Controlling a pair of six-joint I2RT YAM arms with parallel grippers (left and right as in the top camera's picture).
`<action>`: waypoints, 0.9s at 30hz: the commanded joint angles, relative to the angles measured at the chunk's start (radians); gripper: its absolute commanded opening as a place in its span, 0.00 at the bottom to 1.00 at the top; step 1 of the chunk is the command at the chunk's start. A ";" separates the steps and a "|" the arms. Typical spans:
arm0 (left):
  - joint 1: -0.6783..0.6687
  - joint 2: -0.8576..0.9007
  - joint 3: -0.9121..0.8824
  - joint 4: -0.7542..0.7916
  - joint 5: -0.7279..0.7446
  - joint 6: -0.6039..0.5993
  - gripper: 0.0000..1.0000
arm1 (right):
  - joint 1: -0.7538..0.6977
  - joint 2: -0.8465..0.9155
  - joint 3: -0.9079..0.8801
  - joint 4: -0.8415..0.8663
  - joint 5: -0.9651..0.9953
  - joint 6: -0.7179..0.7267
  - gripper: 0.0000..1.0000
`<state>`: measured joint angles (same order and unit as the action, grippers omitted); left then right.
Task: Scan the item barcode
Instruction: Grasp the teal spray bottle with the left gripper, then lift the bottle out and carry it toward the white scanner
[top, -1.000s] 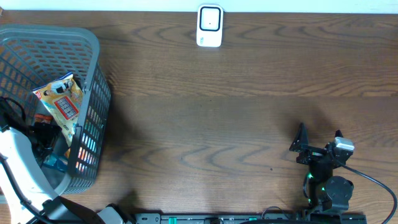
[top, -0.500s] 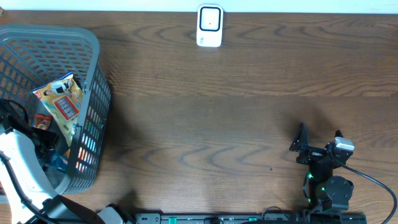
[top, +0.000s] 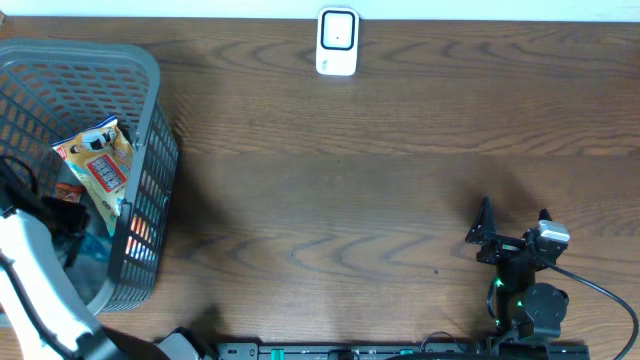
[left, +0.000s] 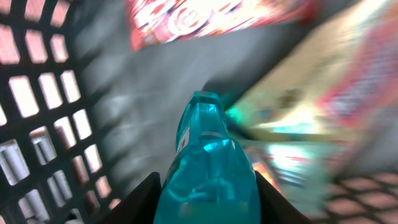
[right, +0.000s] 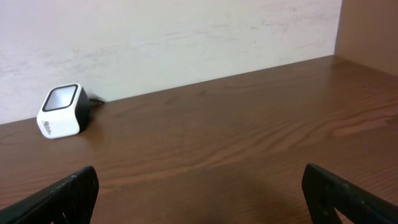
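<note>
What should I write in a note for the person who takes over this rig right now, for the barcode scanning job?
Left gripper: inside the grey basket, fingers against both sides of a teal bottle. It looks gripped but is not lifted out.
Right gripper: open, holding nothing, at the near right.
Scanner: far side, middle.
Done: item grasped.
Left: lift the bottle out and show its barcode to the scanner. No barcode is visible yet.

Basket and packets on a wooden table
A grey plastic mesh basket (top: 158, 140) stands at the left edge of the dark wood-grain table (top: 350, 190); inside it, a yellow snack packet (top: 100, 165) with a red label leans by its right wall.
</note>
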<state>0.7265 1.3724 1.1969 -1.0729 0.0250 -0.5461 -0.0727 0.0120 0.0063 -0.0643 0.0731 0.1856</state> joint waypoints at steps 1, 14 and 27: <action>0.003 -0.102 0.121 0.002 0.092 0.002 0.38 | 0.002 -0.005 -0.001 -0.005 -0.005 -0.011 0.99; 0.000 -0.356 0.249 0.179 0.466 -0.215 0.38 | 0.002 -0.005 -0.001 -0.005 -0.005 -0.011 0.99; -0.375 -0.341 0.246 0.249 0.637 -0.301 0.38 | 0.002 -0.005 -0.001 -0.005 -0.005 -0.011 0.99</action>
<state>0.4641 1.0115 1.4128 -0.8524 0.6083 -0.8280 -0.0727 0.0120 0.0063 -0.0643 0.0734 0.1856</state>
